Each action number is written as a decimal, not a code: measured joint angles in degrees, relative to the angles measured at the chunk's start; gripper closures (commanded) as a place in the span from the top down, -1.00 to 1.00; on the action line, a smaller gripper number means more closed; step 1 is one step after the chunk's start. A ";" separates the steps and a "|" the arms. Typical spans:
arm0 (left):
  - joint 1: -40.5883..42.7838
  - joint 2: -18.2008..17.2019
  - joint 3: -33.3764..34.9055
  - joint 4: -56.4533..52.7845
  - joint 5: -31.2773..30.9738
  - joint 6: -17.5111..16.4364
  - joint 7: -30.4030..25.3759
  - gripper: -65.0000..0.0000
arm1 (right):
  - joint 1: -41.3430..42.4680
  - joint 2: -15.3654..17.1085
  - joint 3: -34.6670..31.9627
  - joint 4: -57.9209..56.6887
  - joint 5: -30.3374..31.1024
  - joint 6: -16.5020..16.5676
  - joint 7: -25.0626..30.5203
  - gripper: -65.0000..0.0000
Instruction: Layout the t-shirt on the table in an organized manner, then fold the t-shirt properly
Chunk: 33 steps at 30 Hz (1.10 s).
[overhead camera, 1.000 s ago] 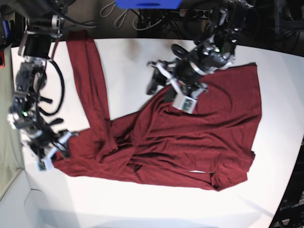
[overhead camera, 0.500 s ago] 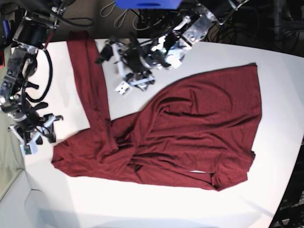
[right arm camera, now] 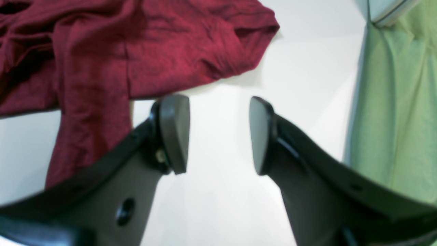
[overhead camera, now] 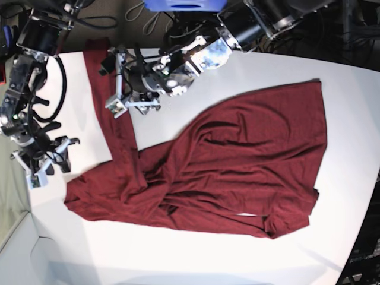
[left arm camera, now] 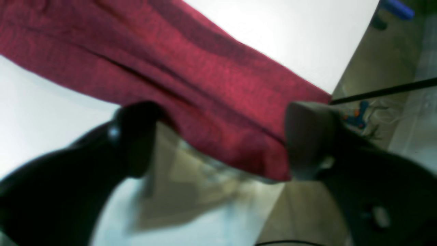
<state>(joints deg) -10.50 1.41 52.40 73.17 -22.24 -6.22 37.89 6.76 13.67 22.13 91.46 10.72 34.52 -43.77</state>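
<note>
Judging from the base view, the layout step is only partly done and folding is not yet begun. The t-shirt (overhead camera: 237,160) lies on the table (overhead camera: 350,95), its main body spread from the centre toward 3 o'clock but creased and bunched toward 8 o'clock. 1 long strip of the fabric runs from the bunched part up toward 11 o'clock, where it reaches the table's far edge.

The left gripper (overhead camera: 114,83) is positioned at 11 o'clock over that strip. In the left wrist view, the left gripper (left arm camera: 218,136) is seen with its jaws spread wide on either side of the strip; no fabric is pinched between them, as far as the blurred picture allows.

The right gripper (overhead camera: 44,163) is placed at 9 o'clock, just beside the lower corner of the garment. In the right wrist view, the right gripper (right arm camera: 218,135) is shown parted and empty, with bare table between its fingers (right arm camera: 174,133) and the fabric edge just ahead of them.

Remaining work, as judged: the strip is to be drawn out flat, the bunched area smoothed, then all folds made.
</note>
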 measured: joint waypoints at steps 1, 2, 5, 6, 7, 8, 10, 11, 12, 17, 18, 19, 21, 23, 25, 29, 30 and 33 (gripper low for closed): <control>0.00 -0.20 0.02 0.00 -0.04 0.00 0.28 0.06 | -0.02 0.22 0.04 0.00 0.00 0.02 0.07 -0.12; 0.04 -0.68 -0.02 0.00 -0.04 0.00 0.15 -0.15 | 0.00 0.33 0.04 0.00 -0.02 0.00 0.04 -0.12; 0.11 -3.08 -0.02 0.26 -1.03 -0.48 -1.11 -0.83 | -0.02 0.55 0.11 0.00 -0.04 0.00 -0.09 -0.12; 0.11 -3.78 -0.44 0.61 -1.18 -0.48 -1.03 -0.99 | -0.02 0.55 0.09 0.00 -0.04 0.00 -0.09 -0.12; 0.20 -4.72 -1.46 0.96 -1.49 -0.94 -1.07 -1.00 | 0.00 0.48 0.09 0.00 -0.02 0.00 -0.04 -0.12; 0.42 -5.60 -3.23 1.25 -2.75 -1.14 -0.94 -0.98 | -0.02 0.46 0.07 0.00 -0.02 -0.02 0.07 -0.12; 1.16 -7.87 -7.85 3.32 -2.56 0.13 -0.28 -0.99 | -0.04 0.46 0.09 0.04 -0.09 0.00 -0.04 -0.12; 1.53 -9.42 -10.08 4.76 -2.08 0.94 -0.28 -1.00 | -0.04 0.48 0.13 0.04 -0.09 0.00 0.00 -0.12; 2.29 -11.39 -12.70 6.80 -1.29 1.60 0.79 -0.99 | -0.09 0.50 0.15 0.04 -0.07 0.00 0.02 -0.12; 5.31 -16.90 -22.73 16.48 -0.61 2.19 2.49 -0.99 | -0.02 0.22 0.20 0.04 0.00 0.00 0.04 -0.12; 5.60 -17.16 -24.02 18.45 -1.22 1.97 2.16 -0.99 | 0.00 0.02 0.15 0.04 0.00 0.00 0.07 -0.12; 5.84 -17.59 -25.18 20.55 -2.12 1.99 1.90 -0.99 | 0.00 -0.07 0.00 0.04 0.04 0.00 0.07 -0.12; 6.75 -19.65 -27.41 24.37 -6.12 1.75 1.55 -0.99 | 0.00 -0.02 -0.11 0.04 -0.02 0.00 -0.02 -0.12; 7.98 -22.36 -29.83 27.19 -10.08 1.73 2.54 -0.99 | 0.02 0.22 -0.02 0.04 -0.07 -0.02 -0.11 -0.12; 9.27 -25.03 -33.09 29.00 -13.27 1.73 5.38 -0.99 | 0.15 0.22 -0.07 0.04 -0.02 0.00 0.09 -0.12; 14.38 -29.59 -42.73 33.97 -18.14 2.03 7.82 -0.99 | 0.28 -0.52 -0.17 0.02 0.13 -0.02 0.26 -0.12; 16.00 -30.32 -44.78 35.12 -19.12 1.95 8.44 -0.99 | 0.33 -0.87 -0.13 0.02 0.00 -0.02 0.22 -0.12; 21.42 -32.28 -51.69 38.07 -22.12 1.53 10.43 -0.99 | 0.55 -2.38 -0.22 0.00 0.11 0.00 0.28 -0.12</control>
<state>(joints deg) 10.92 -30.87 0.71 111.24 -44.36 -4.69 48.31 7.31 11.29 21.91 91.46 10.83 34.52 -43.48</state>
